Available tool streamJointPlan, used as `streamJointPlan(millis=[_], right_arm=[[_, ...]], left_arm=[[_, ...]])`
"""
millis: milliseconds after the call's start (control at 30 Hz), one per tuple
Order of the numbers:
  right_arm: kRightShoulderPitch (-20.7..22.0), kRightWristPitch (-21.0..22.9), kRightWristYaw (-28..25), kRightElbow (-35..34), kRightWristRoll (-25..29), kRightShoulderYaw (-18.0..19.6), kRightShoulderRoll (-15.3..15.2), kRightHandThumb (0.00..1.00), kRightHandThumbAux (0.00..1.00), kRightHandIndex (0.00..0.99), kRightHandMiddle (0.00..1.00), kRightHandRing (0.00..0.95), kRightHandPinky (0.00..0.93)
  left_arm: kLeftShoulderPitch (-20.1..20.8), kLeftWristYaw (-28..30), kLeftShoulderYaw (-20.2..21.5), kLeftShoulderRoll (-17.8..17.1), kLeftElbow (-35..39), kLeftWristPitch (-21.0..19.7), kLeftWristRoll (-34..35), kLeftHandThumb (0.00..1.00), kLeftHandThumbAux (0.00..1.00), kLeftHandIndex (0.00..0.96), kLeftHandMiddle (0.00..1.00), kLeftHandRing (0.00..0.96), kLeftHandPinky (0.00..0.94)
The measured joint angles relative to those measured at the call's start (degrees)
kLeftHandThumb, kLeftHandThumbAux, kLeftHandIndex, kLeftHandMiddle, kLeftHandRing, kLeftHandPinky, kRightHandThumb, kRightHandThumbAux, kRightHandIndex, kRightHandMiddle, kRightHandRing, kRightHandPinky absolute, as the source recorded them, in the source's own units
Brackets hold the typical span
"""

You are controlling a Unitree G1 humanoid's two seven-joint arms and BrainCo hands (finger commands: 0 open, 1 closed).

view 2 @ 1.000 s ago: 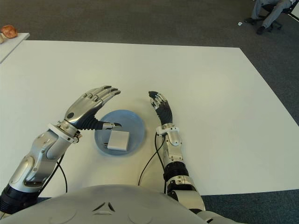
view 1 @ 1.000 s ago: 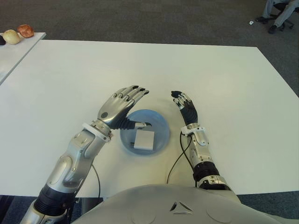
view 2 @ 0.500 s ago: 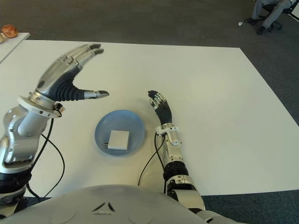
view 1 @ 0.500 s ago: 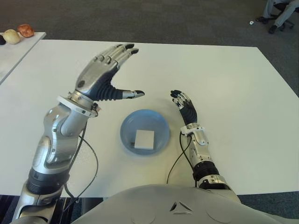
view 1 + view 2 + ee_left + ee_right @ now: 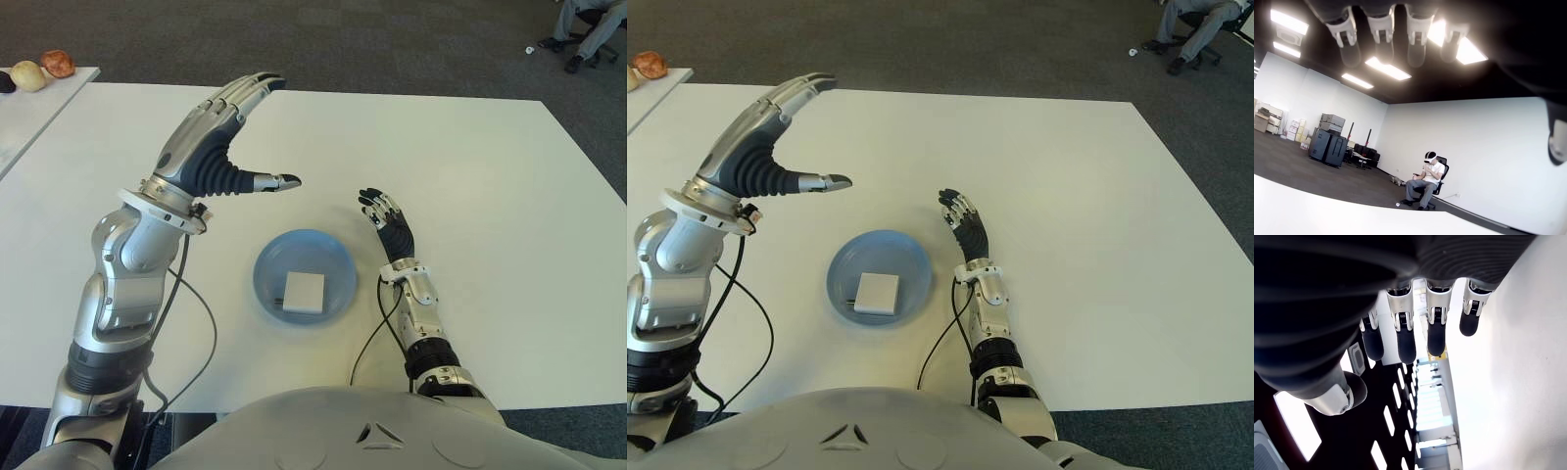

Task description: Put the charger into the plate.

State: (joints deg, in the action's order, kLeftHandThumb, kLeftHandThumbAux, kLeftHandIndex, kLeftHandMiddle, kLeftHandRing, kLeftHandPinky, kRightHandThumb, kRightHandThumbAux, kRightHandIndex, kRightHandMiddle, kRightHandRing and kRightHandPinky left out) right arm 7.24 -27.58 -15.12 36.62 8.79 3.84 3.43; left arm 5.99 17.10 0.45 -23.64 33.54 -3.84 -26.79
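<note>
A white square charger [image 5: 304,292] lies flat inside the blue plate [image 5: 334,262] near the table's front edge. My left hand [image 5: 223,139] is raised well above the table, up and to the left of the plate, with its fingers spread and nothing in them. My right hand [image 5: 384,216] shows just right of the plate, low over the white table, fingers relaxed and empty. The left wrist view looks out into the room past straight fingers [image 5: 1382,39].
The white table [image 5: 470,186] stretches wide behind and beside the plate. A second table at the far left carries round fruit-like items [image 5: 41,70]. A seated person [image 5: 586,27] shows at the far right on the carpet. Cables [image 5: 370,338] trail from both forearms.
One second ago my left hand hovered low over the plate's left rim; it has since risen high and back to the left, empty. The charger stays in the plate. The right hand is unmoved.
</note>
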Motion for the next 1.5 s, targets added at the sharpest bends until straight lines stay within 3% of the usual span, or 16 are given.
streamJointPlan(millis=[133, 367, 467, 600, 800, 967, 1500], right_arm=[[0.20, -0.02, -0.12, -0.07, 0.00, -0.02, -0.02, 0.012, 0.602, 0.182, 0.220, 0.155, 0.107], [0.26, -0.04, -0.26, -0.03, 0.34, -0.05, 0.01, 0.023, 0.615, 0.173, 0.215, 0.154, 0.114], [0.24, -0.04, -0.25, -0.03, 0.53, 0.06, 0.01, 0.023, 0.621, 0.169, 0.213, 0.152, 0.114], [0.23, -0.03, -0.18, -0.03, 0.56, 0.10, 0.01, 0.016, 0.624, 0.166, 0.211, 0.150, 0.111], [0.10, -0.02, 0.05, -0.07, 0.56, 0.10, 0.01, 0.006, 0.619, 0.164, 0.210, 0.150, 0.121], [0.06, -0.03, 0.11, -0.08, 0.54, 0.08, 0.01, 0.001, 0.612, 0.163, 0.206, 0.151, 0.123], [-0.18, -0.04, 0.01, -0.46, 0.59, 0.11, 0.01, 0.000, 0.622, 0.157, 0.210, 0.163, 0.151]], left_arm=[[0.87, -0.11, 4.18, 4.02, -4.06, -1.08, 9.66, 0.149, 0.667, 0.074, 0.084, 0.053, 0.047], [2.54, -1.29, 12.28, 9.32, -14.80, -1.83, 25.69, 0.049, 0.726, 0.056, 0.058, 0.032, 0.012], [1.44, -2.03, 13.19, 11.51, -16.66, -1.62, 29.63, 0.017, 0.739, 0.041, 0.039, 0.014, 0.004], [-3.18, -2.02, 12.96, 15.48, -19.13, 1.85, 34.39, 0.003, 0.750, 0.019, 0.017, 0.002, 0.000], [-9.81, -1.98, 10.48, 19.63, -25.41, 5.05, 36.08, 0.000, 0.760, 0.003, 0.002, 0.000, 0.000], [-12.16, -1.99, 9.47, 21.06, -29.20, 5.87, 36.40, 0.000, 0.728, 0.000, 0.000, 0.000, 0.000], [-16.16, -1.99, 10.41, 19.88, -36.92, 9.78, 37.78, 0.000, 0.639, 0.000, 0.000, 0.000, 0.000]])
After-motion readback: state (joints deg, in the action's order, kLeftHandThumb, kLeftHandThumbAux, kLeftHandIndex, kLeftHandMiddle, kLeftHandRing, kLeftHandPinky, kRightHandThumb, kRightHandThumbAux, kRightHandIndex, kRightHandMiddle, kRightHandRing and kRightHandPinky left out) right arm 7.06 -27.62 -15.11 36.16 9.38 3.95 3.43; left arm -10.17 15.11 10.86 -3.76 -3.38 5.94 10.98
